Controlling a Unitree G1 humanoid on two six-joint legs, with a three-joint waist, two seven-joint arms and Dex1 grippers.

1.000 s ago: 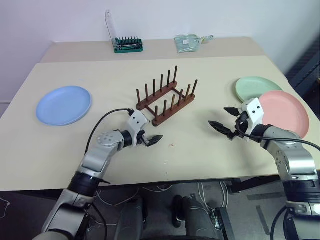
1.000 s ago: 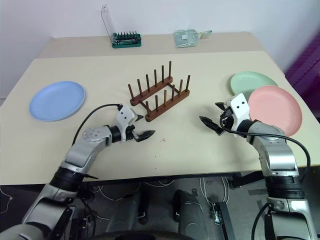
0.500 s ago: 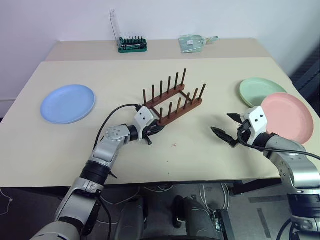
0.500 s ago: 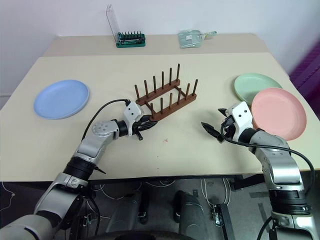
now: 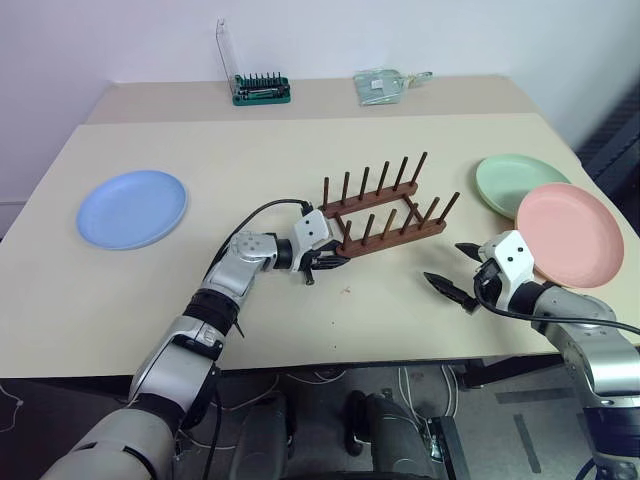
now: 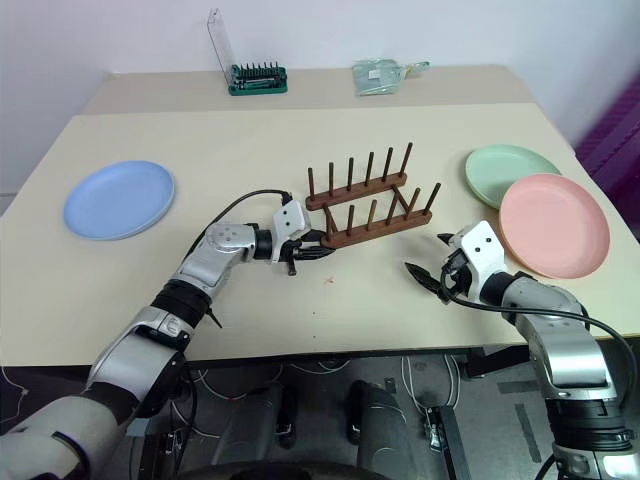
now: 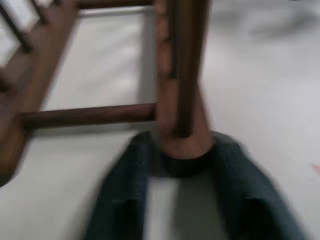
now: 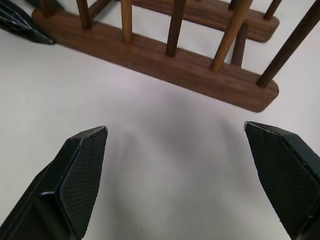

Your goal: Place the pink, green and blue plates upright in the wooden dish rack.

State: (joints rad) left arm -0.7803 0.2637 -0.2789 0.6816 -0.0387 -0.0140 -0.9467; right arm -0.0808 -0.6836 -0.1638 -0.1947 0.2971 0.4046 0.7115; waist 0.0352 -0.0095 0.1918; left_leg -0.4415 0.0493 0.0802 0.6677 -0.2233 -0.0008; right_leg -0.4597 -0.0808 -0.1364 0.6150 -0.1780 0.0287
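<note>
Left jaws: the left gripper [image 5: 322, 262] has its two black fingers [image 7: 127, 195] set on either side of the near rail's end of the small dark brown wooden dish rack [image 5: 385, 213], pinching that end; in the left wrist view the rail tip and one upright peg sit right between the finger pads.
Right jaws: the right gripper [image 5: 457, 272] hangs just above the counter with its fingers spread wide and nothing between them; it points towards the rack's near rail from a short way off.
Rack: the wooden dish rack stands upright near the middle of the pale beige counter [image 5: 300, 160], two parallel rails joined by cross dowels, each with a row of thin pegs. No plate is in it.
Pink plate: the round pink plastic plate [image 5: 570, 233] lies flat on the far right of the rack, beyond the right gripper, its rim overlapping the green plate's edge.
Green plate: the round pale green plate [image 5: 518, 183] lies flat to the right of the rack, behind the pink plate and partly under it.
Blue plate: the round light blue plate [image 5: 132, 208] lies flat well to the left of the rack, on the far side of the left arm.
Behind the rack: a green screwdriver-bit holder with a raised clear lid [image 5: 255, 88] and a small clear packet [image 5: 384, 85] rest on the far strip of the counter, well apart from the rack.
</note>
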